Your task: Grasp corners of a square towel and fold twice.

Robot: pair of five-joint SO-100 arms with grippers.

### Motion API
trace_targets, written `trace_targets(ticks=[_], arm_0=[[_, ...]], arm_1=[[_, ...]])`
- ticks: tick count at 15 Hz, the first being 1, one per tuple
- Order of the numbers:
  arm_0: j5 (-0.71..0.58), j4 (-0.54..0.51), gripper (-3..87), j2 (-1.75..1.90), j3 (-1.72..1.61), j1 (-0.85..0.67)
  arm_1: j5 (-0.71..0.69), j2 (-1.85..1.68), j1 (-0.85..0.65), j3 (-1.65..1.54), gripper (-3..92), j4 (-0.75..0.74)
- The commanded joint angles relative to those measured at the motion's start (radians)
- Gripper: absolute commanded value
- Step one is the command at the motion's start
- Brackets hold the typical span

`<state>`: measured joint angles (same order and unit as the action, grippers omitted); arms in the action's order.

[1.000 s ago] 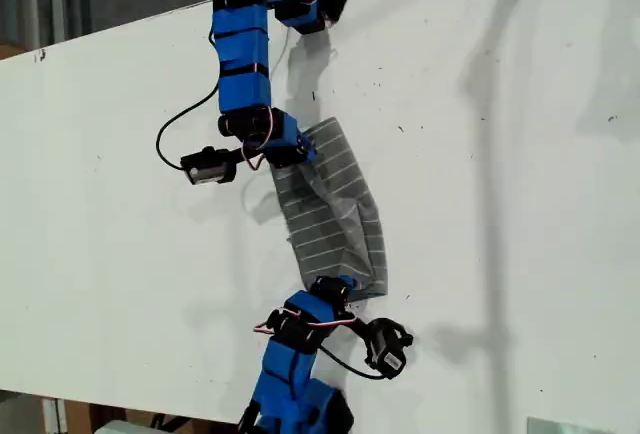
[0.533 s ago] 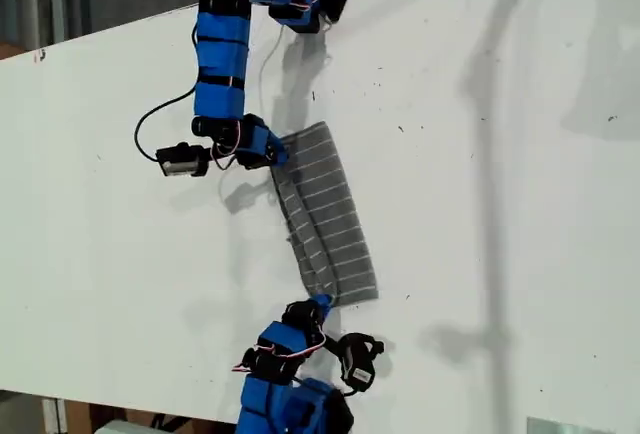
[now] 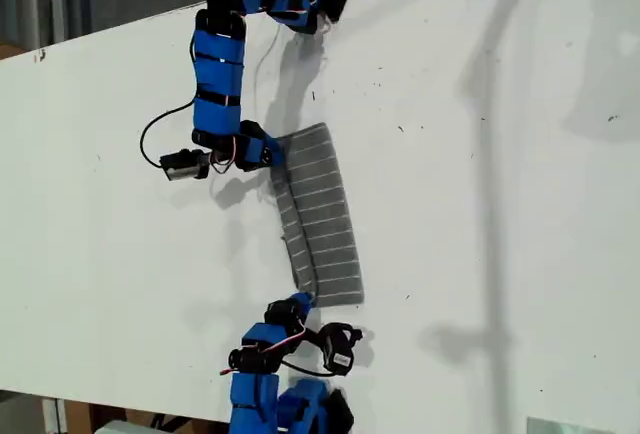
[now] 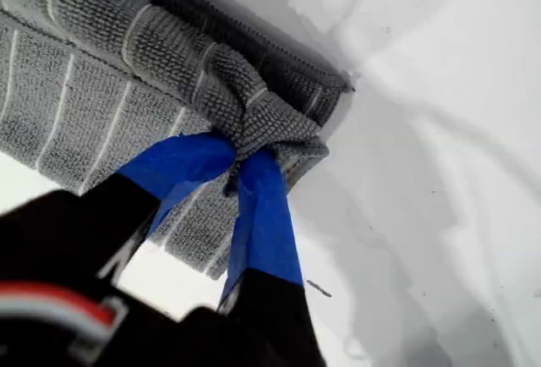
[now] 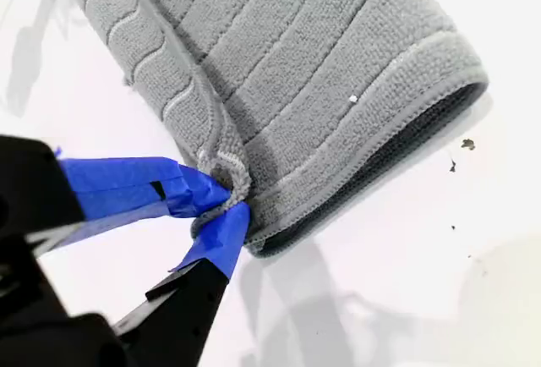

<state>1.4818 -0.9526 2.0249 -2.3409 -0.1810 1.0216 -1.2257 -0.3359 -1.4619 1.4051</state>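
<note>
The towel [image 3: 322, 216] lies on the white table [image 3: 500, 204] as a long, narrow doubled strip, a little left of the middle in the exterior view, running from its far end down to its near end with the stripes crossing its width. A darker sliver of the under layer shows along its side toward the exterior view's left. My first gripper [image 4: 241, 157] is pressed together on one corner [image 4: 270, 126] of the strip. The blue-taped jaws pinch a bunched knot of grey cloth, and both layers of the towel spread away beside them and rest on the table. My second gripper [image 5: 224, 202] is likewise clamped on another corner [image 5: 228, 177], its two taped tips meeting on the hemmed edge. From there the short end of the strip runs across to a rounded fold, where the top layer curls over the lower one. In the exterior view one blue arm [image 3: 218, 74] reaches from the far side to the towel's far corner on the exterior view's left, and another arm [image 3: 262, 349] comes from the near edge to the near corner on that same side. Both touch the cloth, but the wrist views do not settle which arm is which.
</note>
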Motion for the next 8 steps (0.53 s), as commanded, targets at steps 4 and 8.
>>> trace_targets(ticks=[4, 8], arm_0=[[0.034, -0.152, -0.4, 0.029, 0.123, 0.133], [0.081, -0.146, -0.4, 0.028, 0.137, 0.236]], arm_1=[[0.009, -0.156, 0.146, 0.031, -0.1, 0.118], [0.071, -0.158, 0.249, 0.011, -0.1, 0.163]])
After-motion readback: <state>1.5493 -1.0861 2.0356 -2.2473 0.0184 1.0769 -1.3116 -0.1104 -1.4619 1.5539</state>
